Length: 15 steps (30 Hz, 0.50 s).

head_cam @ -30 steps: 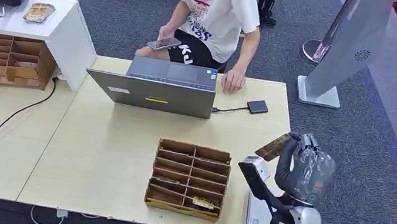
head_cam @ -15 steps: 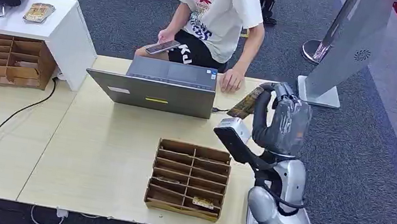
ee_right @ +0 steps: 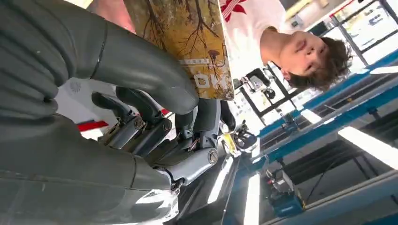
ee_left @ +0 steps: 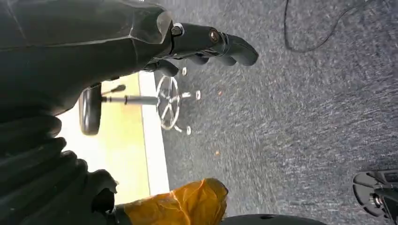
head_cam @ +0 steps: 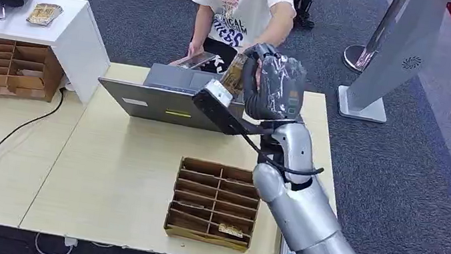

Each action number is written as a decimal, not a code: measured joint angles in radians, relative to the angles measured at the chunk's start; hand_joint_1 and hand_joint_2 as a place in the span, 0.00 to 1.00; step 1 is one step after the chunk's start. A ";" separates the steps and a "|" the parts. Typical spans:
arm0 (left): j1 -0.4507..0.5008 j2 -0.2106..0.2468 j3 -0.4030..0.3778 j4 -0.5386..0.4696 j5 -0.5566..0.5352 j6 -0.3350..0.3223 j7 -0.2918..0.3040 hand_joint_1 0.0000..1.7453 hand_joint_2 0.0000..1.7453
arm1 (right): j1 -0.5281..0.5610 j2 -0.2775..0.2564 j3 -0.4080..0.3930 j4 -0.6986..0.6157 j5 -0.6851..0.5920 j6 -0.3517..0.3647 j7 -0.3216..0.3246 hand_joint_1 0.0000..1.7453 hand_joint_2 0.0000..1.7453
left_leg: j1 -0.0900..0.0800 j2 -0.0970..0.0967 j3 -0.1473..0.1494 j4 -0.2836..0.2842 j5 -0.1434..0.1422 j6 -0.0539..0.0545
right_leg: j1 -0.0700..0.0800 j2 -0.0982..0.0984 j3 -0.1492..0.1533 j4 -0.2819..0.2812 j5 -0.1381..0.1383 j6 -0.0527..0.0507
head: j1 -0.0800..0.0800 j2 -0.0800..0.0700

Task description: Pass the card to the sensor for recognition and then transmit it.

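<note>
While right hand (head_cam: 274, 87) pinches the card (head_cam: 235, 74) high over the laptop (head_cam: 177, 96) toward the person (head_cam: 241, 1), handover looks pending; left hand (ee_left: 206, 44) hangs open, empty.

Bright even overhead light, soft shadows; ceiling strips glare in right wrist view; slight motion blur.

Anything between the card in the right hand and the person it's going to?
Nothing visible. The right hand holds the card raised above the open laptop, close in front of the person, with open air between them.
</note>
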State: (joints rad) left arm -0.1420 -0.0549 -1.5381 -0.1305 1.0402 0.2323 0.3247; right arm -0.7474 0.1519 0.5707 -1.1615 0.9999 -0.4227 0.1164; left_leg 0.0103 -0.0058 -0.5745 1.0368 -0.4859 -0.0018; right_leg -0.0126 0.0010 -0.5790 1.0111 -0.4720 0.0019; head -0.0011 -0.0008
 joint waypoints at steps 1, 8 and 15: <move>-0.001 0.000 0.000 0.000 -0.007 -0.003 0.002 0.00 1.00 | -0.015 0.008 0.003 0.021 0.008 -0.002 0.005 1.00 1.00 | 0.000 0.000 0.000 0.000 0.000 0.000 | 0.000 0.000 0.000 0.000 0.000 0.000 | 0.000 0.000; -0.009 0.000 0.000 0.000 -0.047 -0.013 0.018 0.00 1.00 | -0.092 0.052 0.014 0.151 0.041 -0.041 0.032 1.00 1.00 | 0.000 0.000 0.000 0.000 0.000 0.000 | 0.000 0.000 0.000 0.000 0.000 0.000 | 0.000 0.000; -0.017 -0.001 0.000 0.000 -0.076 -0.023 0.027 0.00 1.00 | -0.129 0.076 0.016 0.261 0.084 -0.114 0.042 1.00 1.00 | 0.000 -0.001 0.000 0.000 0.000 0.000 | 0.000 0.000 0.000 0.000 0.000 0.000 | 0.000 0.000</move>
State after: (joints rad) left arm -0.1588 -0.0561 -1.5381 -0.1305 0.9644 0.2090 0.3513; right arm -0.8766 0.2281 0.5871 -0.9002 1.0842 -0.5364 0.1579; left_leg 0.0102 -0.0063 -0.5745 1.0369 -0.4858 -0.0018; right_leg -0.0127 0.0007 -0.5792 1.0110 -0.4719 0.0019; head -0.0011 -0.0008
